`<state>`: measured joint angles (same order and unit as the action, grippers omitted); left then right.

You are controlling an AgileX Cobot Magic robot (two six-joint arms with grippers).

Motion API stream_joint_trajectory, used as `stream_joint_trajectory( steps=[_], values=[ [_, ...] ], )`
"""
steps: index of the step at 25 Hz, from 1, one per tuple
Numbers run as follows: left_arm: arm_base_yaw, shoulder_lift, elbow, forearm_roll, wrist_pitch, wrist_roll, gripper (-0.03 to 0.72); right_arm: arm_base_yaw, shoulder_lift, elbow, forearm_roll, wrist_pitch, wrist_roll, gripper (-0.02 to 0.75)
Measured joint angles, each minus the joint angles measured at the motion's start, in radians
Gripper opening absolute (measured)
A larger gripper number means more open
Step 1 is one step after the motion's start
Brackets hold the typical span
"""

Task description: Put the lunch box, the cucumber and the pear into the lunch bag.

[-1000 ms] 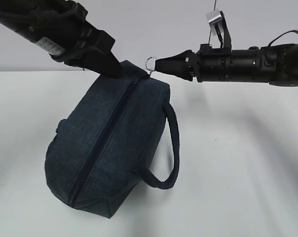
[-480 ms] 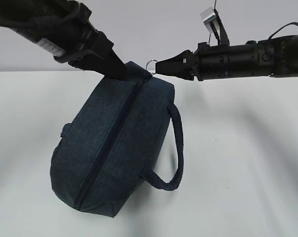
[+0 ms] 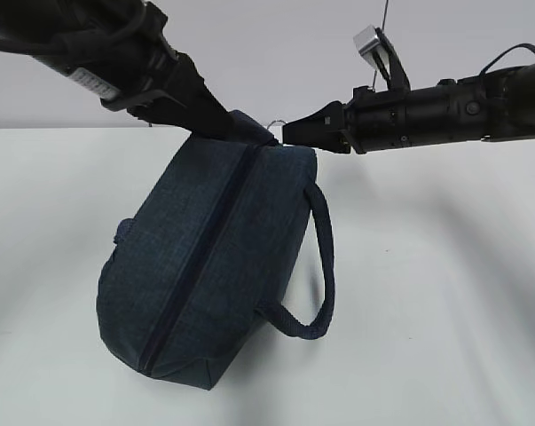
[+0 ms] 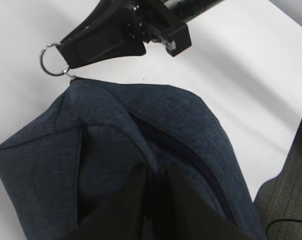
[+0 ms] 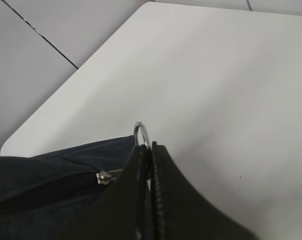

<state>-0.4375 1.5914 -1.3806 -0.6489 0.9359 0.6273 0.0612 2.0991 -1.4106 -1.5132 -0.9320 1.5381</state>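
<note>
The dark navy lunch bag hangs tilted above the white table, its zipper shut along its length. My left gripper is shut on a fold of fabric at the bag's upper end, as the left wrist view shows. My right gripper is shut on the silver ring pull at the bag's top corner; the ring also shows in the left wrist view. The looped handle hangs at the bag's right. The lunch box, the cucumber and the pear are out of view.
The white table lies under the bag; its rounded corner and edge show in the right wrist view, with grey floor tiles beyond. A dark striped surface lies past the table edge in the left wrist view.
Both grippers have shifted slightly right with the bag. The right gripper has dropped a little, and the ring pull sits lower, close against the bag's corner.
</note>
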Motion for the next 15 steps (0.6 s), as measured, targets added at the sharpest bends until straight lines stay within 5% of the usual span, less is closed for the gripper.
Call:
stream_joint_trajectory(
  steps=[15],
  values=[
    [0.001,0.0,0.0,0.002,-0.009,0.004,0.027,0.003,0.017,-0.004,-0.015,-0.008,0.026,0.0]
  ],
)
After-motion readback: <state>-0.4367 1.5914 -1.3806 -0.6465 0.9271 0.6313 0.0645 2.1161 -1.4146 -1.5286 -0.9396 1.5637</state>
